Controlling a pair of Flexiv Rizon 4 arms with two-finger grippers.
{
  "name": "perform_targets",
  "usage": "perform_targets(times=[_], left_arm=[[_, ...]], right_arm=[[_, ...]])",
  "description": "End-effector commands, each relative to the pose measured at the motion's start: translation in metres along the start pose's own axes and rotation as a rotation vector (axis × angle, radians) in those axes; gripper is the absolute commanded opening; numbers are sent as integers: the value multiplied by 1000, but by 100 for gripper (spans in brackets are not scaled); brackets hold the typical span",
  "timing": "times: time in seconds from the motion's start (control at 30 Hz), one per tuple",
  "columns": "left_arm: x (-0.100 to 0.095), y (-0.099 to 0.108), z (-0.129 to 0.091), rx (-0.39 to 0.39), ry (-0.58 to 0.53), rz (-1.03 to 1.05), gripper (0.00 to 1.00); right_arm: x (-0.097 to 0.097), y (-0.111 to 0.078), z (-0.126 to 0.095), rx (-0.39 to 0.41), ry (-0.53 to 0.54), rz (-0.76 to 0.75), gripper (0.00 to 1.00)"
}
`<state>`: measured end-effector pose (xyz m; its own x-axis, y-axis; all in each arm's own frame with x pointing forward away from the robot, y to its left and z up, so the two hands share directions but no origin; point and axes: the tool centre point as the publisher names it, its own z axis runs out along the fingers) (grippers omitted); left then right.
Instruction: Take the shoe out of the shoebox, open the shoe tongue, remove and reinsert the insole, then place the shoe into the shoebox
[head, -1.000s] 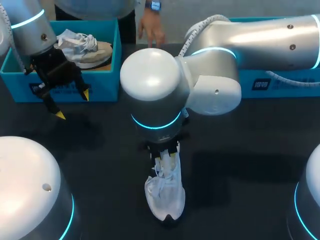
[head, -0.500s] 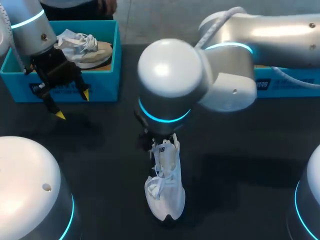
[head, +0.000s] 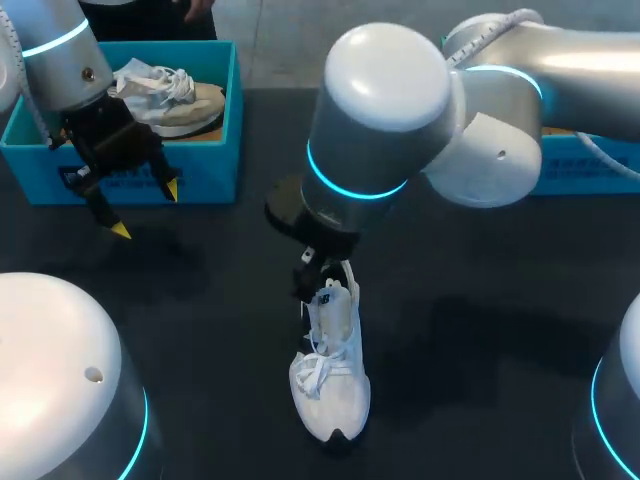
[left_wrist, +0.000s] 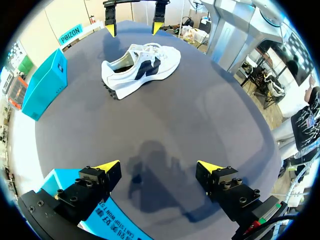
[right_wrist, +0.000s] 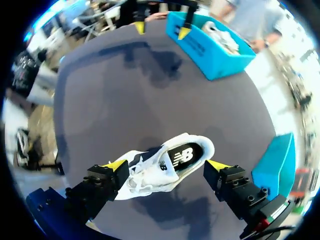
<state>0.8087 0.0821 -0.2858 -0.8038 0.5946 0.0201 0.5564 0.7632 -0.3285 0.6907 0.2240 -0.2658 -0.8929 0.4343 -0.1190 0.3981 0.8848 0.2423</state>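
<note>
A white shoe (head: 330, 375) stands on its sole in the middle of the black table, toe toward the near edge. My right gripper (head: 325, 272) hangs just above its heel, largely hidden under the wrist. In the right wrist view that gripper (right_wrist: 167, 165) is open, and the shoe (right_wrist: 150, 172) lies below, apart from both fingers, with its insole showing. My left gripper (head: 140, 205) is open and holds nothing in front of the left blue shoebox (head: 215, 150). From the left wrist its gripper (left_wrist: 160, 167) faces the shoe (left_wrist: 140, 67) across the table.
The left shoebox holds another pale shoe (head: 170, 95). A second blue box (head: 590, 150) stands at the back right behind my right arm. Black tabletop (head: 480, 330) surrounds the white shoe.
My right gripper has opened, let go of the shoe's tongue and risen, its arm swinging to the right. The shoe stays put. A hand at the table's back edge has withdrawn. The left arm kept still.
</note>
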Motion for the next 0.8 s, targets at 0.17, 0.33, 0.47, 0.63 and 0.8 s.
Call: perform_targets(times=[0.17, 0.33, 0.47, 0.63, 0.8], left_arm=[[1, 0, 0, -2, -2, 1, 100], [1, 0, 0, -2, -2, 1, 100], [1, 0, 0, -2, -2, 1, 100], [1, 0, 0, -2, -2, 1, 100], [1, 0, 0, -2, -2, 1, 100]], right_arm=[[-10, 12, 18, 49, 140, -278, 100], [-27, 24, 27, 91, 105, -352, 100], [-40, 32, 34, 91, 76, -397, 100], [-52, 38, 45, 126, 49, -425, 100], [-63, 34, 60, 110, 38, -445, 100]])
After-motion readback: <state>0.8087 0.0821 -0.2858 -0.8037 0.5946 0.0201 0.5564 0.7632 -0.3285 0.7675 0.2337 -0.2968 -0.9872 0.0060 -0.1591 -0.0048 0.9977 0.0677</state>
